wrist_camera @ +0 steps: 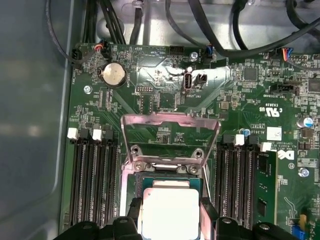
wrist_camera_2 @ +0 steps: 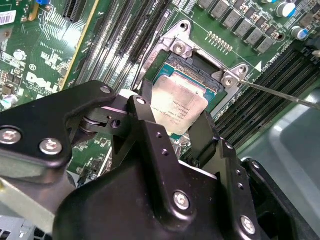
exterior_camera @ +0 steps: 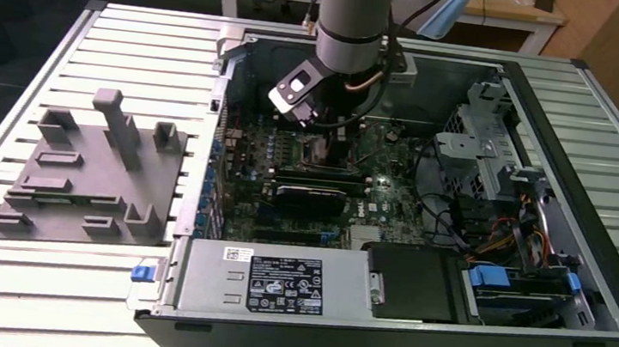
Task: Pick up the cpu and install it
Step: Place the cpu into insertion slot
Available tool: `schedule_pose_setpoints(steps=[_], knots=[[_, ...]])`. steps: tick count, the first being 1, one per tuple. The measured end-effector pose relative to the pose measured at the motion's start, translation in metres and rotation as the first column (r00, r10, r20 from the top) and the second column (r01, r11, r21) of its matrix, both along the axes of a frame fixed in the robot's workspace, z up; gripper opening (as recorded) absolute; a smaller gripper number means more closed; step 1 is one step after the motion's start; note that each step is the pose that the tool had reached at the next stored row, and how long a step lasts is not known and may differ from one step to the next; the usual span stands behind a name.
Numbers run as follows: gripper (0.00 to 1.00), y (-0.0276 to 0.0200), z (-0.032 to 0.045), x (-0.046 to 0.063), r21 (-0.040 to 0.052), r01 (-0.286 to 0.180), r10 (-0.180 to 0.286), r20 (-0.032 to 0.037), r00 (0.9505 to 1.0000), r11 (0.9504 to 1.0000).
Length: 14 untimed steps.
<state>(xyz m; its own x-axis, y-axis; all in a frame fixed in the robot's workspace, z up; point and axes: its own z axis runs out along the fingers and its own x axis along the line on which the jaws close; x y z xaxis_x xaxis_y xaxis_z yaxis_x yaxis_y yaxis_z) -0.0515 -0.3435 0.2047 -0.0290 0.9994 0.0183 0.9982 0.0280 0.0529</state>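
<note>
In the upper centre of the exterior view, the gripper (exterior_camera: 330, 139) is seen lowered into the one open computer case (exterior_camera: 384, 345), above the motherboard. One cpu (wrist_camera_2: 180, 102) is clamped between the two black fingers (wrist_camera_2: 145, 116), which are drawn in narrow against two opposite edges of the chip, its silver top facing up. In both wrist views the cpu is placed directly over the single socket (wrist_camera_2: 196, 64), and its edges are seen roughly parallel to the socket frame. As the chip is square, no long axis is offered. Whether it hangs just above the socket or already touches it cannot be told. The one load plate (wrist_camera: 170, 118) is swung open and stands clear, just beyond the socket. One arm is at work, so no choice of arm arises. At the left of the exterior view, one grey fixture block (exterior_camera: 78, 184) is left on the slatted table (exterior_camera: 594, 91), well apart from the gripper.
</note>
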Motion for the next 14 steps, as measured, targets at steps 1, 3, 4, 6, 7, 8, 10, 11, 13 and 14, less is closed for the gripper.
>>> schedule_pose_setpoints(steps=[1,3,4,6,7,8,10,11,13,14], knots=[[0.54,0.0,-0.0006,-0.0002,-0.0001,0.0,0.0,0.0,1.0,1.0],[0.54,0.0002,-0.0018,-0.0005,0.0,0.0,0.0,0.0,1.0,1.0],[0.54,0.0004,-0.0022,-0.0005,0.0,0.001,-0.001,-0.0001,1.0,1.0],[0.54,0.0012,-0.003,-0.0006,-0.0002,0.002,-0.002,-0.0001,1.0,1.0],[0.54,0.0016,-0.0035,-0.0006,-0.0001,0.002,-0.002,-0.0001,1.0,1.0],[0.54,0.0021,-0.004,-0.0006,0.0,0.004,-0.004,0.0,1.0,1.0],[0.54,0.0031,-0.0047,-0.0007,-0.0001,0.005,-0.005,-0.0001,1.0,1.0],[0.54,0.0036,-0.0051,-0.0007,-0.0001,0.005,-0.005,0.0,1.0,1.0],[0.54,0.0039,-0.0059,-0.001,0.0,0.006,-0.006,0.0,1.0,1.0],[0.54,0.004,-0.0064,-0.0013,0.0,0.006,-0.006,0.0,1.0,1.0]])
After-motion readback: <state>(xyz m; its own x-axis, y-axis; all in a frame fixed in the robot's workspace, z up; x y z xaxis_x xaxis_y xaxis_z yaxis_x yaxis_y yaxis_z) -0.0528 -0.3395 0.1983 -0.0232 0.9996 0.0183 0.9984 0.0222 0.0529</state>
